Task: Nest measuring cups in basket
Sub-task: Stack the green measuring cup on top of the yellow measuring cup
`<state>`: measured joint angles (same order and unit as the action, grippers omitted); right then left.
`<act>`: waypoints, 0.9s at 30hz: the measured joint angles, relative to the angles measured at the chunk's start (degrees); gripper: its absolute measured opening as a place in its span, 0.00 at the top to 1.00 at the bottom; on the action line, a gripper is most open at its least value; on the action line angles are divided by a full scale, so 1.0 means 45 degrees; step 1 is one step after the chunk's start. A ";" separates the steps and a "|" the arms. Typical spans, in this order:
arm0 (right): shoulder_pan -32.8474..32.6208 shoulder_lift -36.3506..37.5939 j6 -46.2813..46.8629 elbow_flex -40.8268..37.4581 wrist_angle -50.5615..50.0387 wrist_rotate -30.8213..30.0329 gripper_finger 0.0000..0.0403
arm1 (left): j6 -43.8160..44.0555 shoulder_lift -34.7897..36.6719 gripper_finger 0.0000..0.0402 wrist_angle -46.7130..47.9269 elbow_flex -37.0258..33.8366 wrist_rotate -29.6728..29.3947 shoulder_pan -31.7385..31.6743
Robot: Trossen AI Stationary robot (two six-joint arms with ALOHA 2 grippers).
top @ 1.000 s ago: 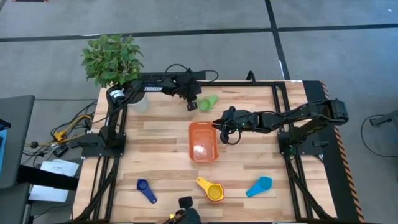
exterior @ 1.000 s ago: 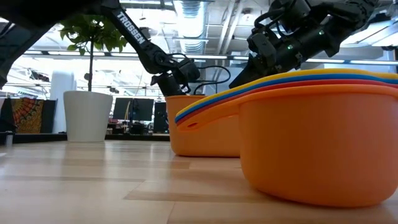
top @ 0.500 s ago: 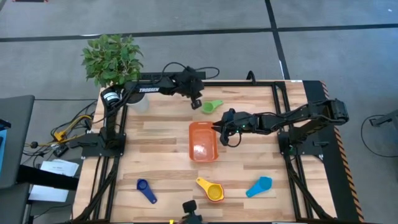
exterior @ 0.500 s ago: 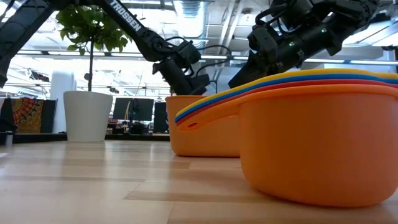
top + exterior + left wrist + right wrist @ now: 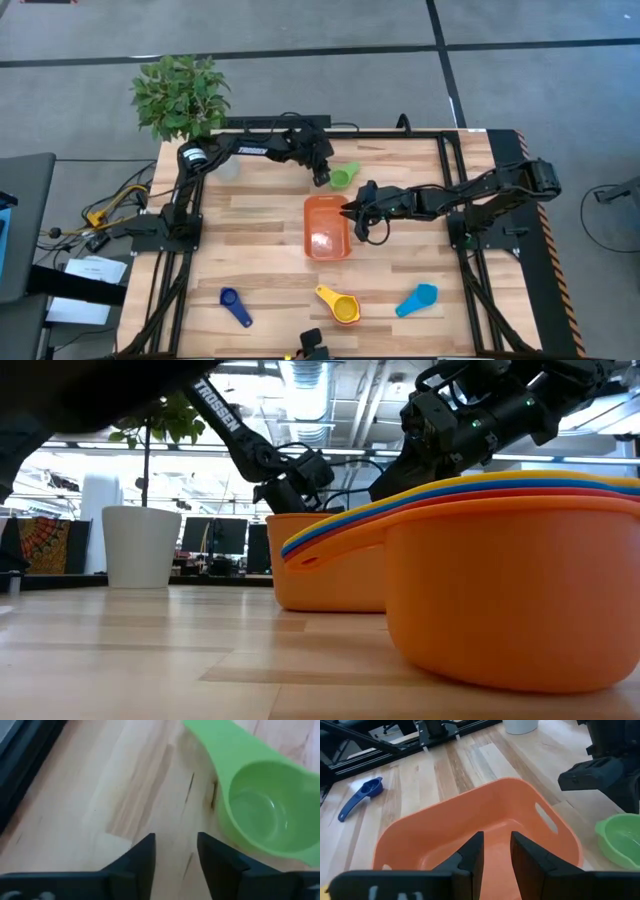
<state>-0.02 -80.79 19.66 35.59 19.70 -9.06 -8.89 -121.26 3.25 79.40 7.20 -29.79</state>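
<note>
1. Green cup (image 5: 342, 177): smooth plastic, round bowl, flat handle. It lies on the table past the far end of the basket (image 5: 326, 227), outside it, upright.
2. Basket: orange plastic, rectangular with rounded corners, shallow walls, a slot handle in one end wall; nothing in it in the right wrist view. It sits mid-table.
3. Left gripper (image 5: 321, 176) is just beside the green cup. In the left wrist view its two dark fingers (image 5: 142, 851) stand a little apart with bare wood between them; the cup (image 5: 260, 812) lies off to one side, not held.
4. Right gripper (image 5: 352, 211) is at the basket's right rim, fingers (image 5: 472, 855) pointing over the basket floor, a narrow gap between them, nothing gripped.
5. Other cups along the near edge: dark blue cup (image 5: 236, 305), a yellow cup stack (image 5: 339, 303) with an orange cup undermost, light blue cup (image 5: 417, 299).
6. Table (image 5: 260, 240): pale wood planks in a black frame. White pot (image 5: 141, 547) with a leafy plant (image 5: 180, 95) at the far left corner. Beyond: grey floor, cables, an office room.
</note>
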 joint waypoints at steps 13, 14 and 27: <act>0.0364 0.0126 0.1597 0.0000 -0.1959 -0.3282 0.71 | 0.0390 0.0446 0.60 0.0024 0.0000 0.0040 0.0054; 0.0561 0.0126 0.1905 0.0000 -0.2253 -0.3727 0.71 | 0.0452 0.0534 0.60 0.0085 0.0000 0.0025 0.0061; 0.6404 -0.1409 0.3037 0.0116 -0.1369 0.3056 0.58 | -0.0116 0.0600 0.60 -0.0114 -0.0001 -0.0867 0.0661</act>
<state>28.80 -87.14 33.33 36.12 13.54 4.69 -9.41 -118.56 2.73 79.39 3.30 -26.82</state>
